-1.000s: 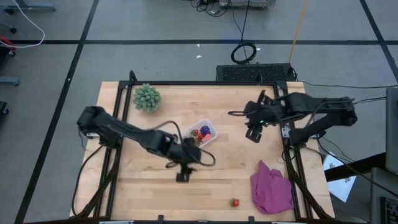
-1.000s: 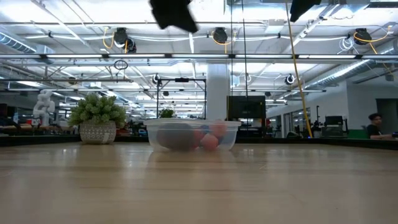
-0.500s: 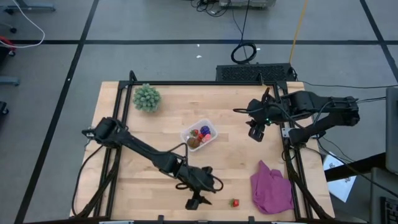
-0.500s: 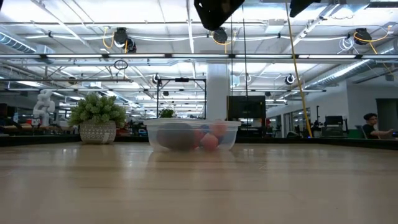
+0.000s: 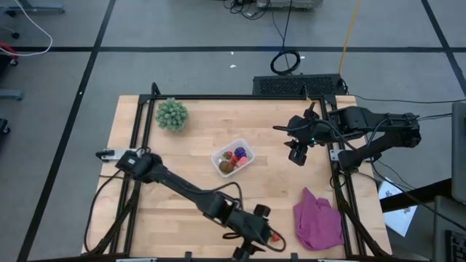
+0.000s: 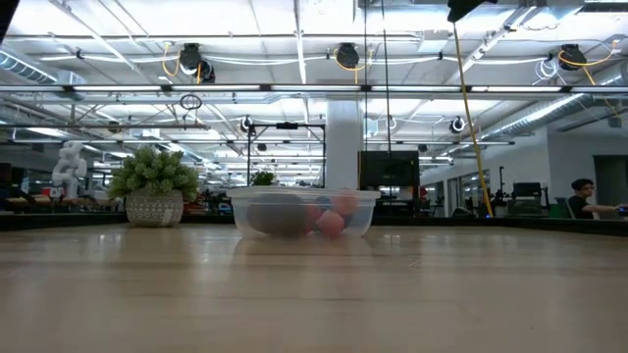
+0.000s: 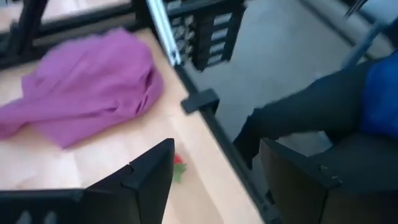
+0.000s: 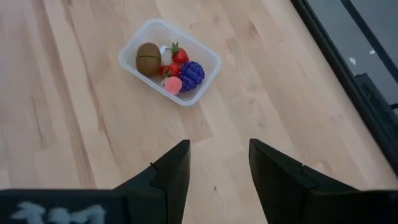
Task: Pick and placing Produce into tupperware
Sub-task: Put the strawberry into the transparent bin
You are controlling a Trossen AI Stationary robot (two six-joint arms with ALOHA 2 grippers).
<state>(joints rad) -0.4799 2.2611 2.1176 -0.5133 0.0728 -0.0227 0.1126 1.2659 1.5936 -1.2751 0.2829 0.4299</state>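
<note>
The left arm extends diagonally across the table [image 5: 167, 218] to its near edge, where the left gripper [image 5: 256, 240] is positioned over a small red toy strawberry [image 7: 178, 167]. In the left wrist view, the left gripper's fingers [image 7: 146, 177] are spread apart with nothing between them, and the strawberry lies on the wood close beside one finger, not touching it. A crumpled purple cloth [image 5: 318, 220] lies just beside the strawberry, toward the right side of the table, near the table's metal frame [image 7: 200, 99]. The tupperware [image 5: 233, 157] sits near the table centre, well apart from the left gripper. It contains a brown round kiwi-like fruit [image 8: 148, 58], a purple grape cluster [image 8: 191, 74], a pink round fruit [image 8: 172, 84], and small red pieces, one being a second strawberry [image 8: 179, 54]. In the low view, the tub [image 6: 304, 212] rests flat on the table with the fruit visible through its clear wall. The right arm is held above the table to the right of the tupperware; the right gripper [image 5: 297, 154] is likewise parted and empty, with the tub visible beyond its fingers [image 8: 168, 171]. A green spiky ball-shaped plant [image 5: 172, 114] stands in a pot near the far left corner.
</note>
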